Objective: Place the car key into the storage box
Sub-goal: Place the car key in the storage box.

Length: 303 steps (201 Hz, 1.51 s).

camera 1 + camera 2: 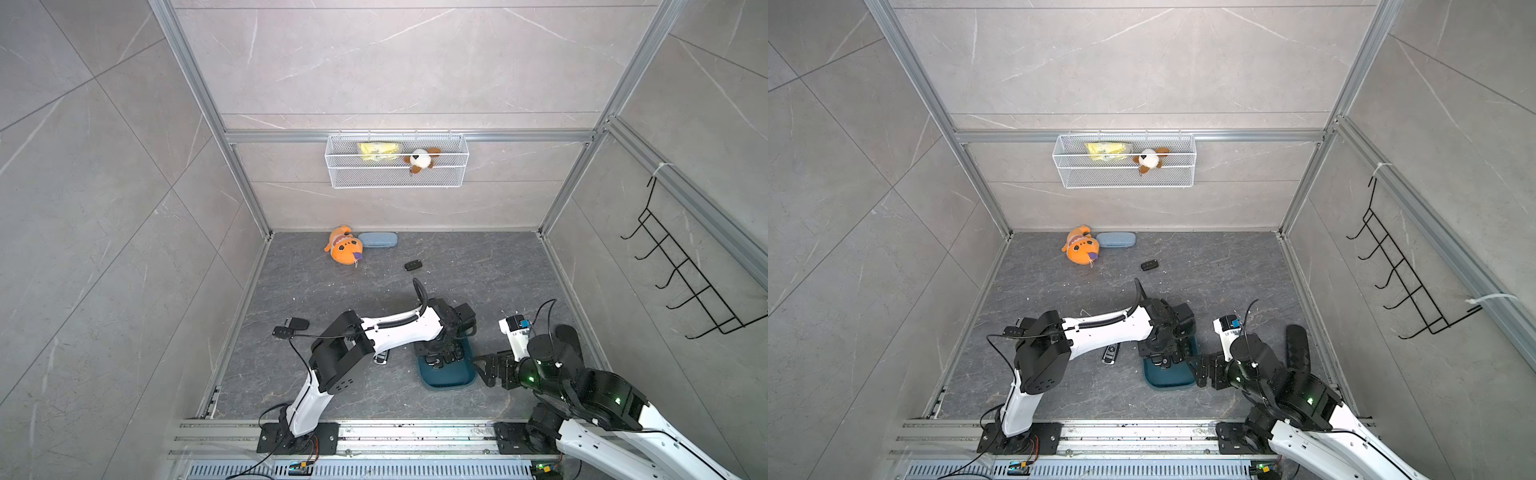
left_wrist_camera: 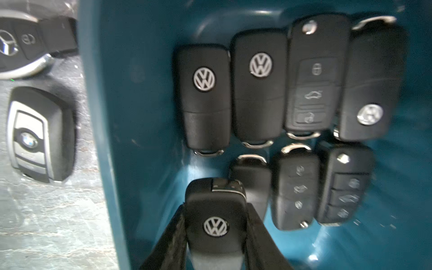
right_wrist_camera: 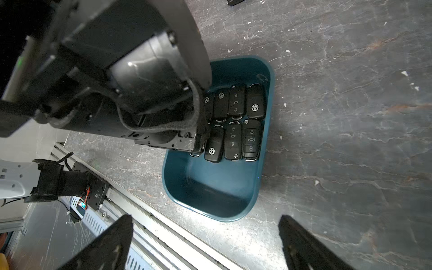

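We see the left gripper (image 2: 217,207) clamped on the car key (image 2: 216,224), low inside the storage box (image 2: 145,117) beside seven other fobs (image 2: 259,86); whether it touches the bottom we cannot tell. In a top view the right gripper (image 1: 481,370), jaws apart, hangs at the box's three o'clock, just beside its rim.
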### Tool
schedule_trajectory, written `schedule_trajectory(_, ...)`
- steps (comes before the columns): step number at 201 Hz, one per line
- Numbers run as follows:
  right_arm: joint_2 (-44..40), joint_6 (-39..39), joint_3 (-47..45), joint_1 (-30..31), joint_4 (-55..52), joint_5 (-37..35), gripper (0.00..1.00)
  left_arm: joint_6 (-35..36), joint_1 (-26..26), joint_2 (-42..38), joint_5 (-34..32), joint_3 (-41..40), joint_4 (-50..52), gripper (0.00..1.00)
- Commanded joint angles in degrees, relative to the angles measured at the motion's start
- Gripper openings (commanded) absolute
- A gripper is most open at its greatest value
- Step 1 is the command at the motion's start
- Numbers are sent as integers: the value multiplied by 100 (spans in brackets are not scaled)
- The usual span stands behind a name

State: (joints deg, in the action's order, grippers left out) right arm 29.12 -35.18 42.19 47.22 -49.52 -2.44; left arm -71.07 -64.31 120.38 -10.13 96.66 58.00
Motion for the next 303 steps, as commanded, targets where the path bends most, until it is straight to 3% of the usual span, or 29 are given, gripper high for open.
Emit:
schedule_trajectory(1, -51, -100, -80, 4, -72, -95, 100, 146, -1, 202, -189, 336, 489, 29)
schedule_trajectory(57, -43, -113, -124, 2, -56, -90, 99, 243, -1, 458, -301, 582, 739, 30)
schedule_trajectory(89, -13, -127, -141, 2, -26, -90, 99, 282, -1, 464, -273, 593, 689, 48)
schedule_trajectory(169, 72, -116, -147, 2, 37, -49, 100, 308, -2, 449, -256, 596, 643, 47)
schedule_trajectory(222, 203, -37, -74, -1, 173, -3, 99, 332, 3, -74, -500, 534, 513, 48)
schedule_trajectory(271, 572, 86, 34, 3, 575, 148, 100, 527, 118, -819, -1065, 377, 473, 66)
schedule_trajectory(303, 1049, 195, 141, 4, 1012, 377, 99, 536, 388, -1336, -1242, -53, 451, 89)
